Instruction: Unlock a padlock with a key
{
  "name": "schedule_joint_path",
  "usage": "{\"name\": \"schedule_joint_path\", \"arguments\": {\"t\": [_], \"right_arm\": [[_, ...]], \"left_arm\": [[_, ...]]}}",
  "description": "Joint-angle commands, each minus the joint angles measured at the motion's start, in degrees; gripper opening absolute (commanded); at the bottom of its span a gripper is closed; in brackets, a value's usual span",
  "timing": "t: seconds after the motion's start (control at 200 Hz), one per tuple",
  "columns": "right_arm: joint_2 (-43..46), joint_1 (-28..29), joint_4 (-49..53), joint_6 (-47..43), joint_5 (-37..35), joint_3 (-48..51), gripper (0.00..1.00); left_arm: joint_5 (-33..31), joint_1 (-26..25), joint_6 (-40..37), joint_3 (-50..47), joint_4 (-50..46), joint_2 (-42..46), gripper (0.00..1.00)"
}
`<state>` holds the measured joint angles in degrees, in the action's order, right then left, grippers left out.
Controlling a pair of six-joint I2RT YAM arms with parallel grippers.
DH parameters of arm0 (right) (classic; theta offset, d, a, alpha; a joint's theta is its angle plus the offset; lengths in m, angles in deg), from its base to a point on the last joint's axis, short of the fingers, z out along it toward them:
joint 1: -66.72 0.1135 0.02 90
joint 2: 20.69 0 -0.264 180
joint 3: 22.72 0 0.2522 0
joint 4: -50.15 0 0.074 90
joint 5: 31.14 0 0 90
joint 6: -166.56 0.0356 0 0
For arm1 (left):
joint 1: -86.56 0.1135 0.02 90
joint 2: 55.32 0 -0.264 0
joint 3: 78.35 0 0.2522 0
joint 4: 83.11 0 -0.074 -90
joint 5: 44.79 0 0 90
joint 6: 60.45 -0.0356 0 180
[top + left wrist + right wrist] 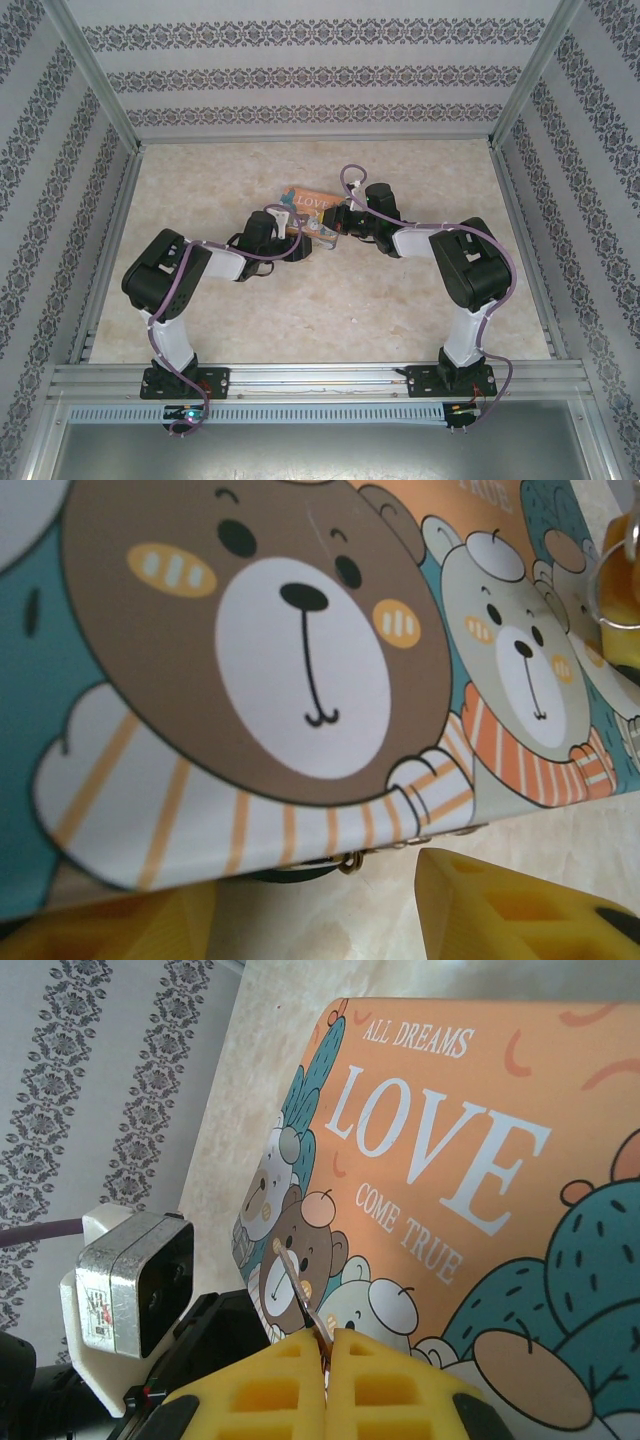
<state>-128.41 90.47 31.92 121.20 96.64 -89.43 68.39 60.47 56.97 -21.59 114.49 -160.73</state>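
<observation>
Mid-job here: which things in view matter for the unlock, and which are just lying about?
Job: key, pinched in right gripper; left gripper, jaws apart; LOVE tin.
Lying about: table.

Close up on the printed side of a tin (440, 505), slanting across the frame. At centre, a large brown bear (250, 630) with orange cheek patches and a white, orange-striped scarf. To its right, a smaller grey bear (515, 670) in a pale beret and orange-striped scarf. Below the tin's lower edge, the left hand (315, 890) with yellow fingers (500, 910) spread apart, a small brass-coloured ring (348, 862) between them. Pale marbled worktop (570, 850) at lower right. At the upper right edge, blurred, a silvery metal ring (612, 590) beside something yellow.
</observation>
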Motion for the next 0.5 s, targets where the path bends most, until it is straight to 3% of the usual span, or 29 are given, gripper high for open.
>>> {"name": "schedule_joint_path", "arguments": {"t": [0.0,0.495], "right_arm": [[-1.34,0.38,6.65,-0.61,0.2,2.59,0.0],[-1.26,0.42,6.77,-0.52,0.45,2.41,0.0]], "left_arm": [[1.1,-2.22,-0.49,0.92,3.06,-1.73,0.54],[-0.13,-3.4,3.72,0.52,5.8,-2.37,0.47]]}}
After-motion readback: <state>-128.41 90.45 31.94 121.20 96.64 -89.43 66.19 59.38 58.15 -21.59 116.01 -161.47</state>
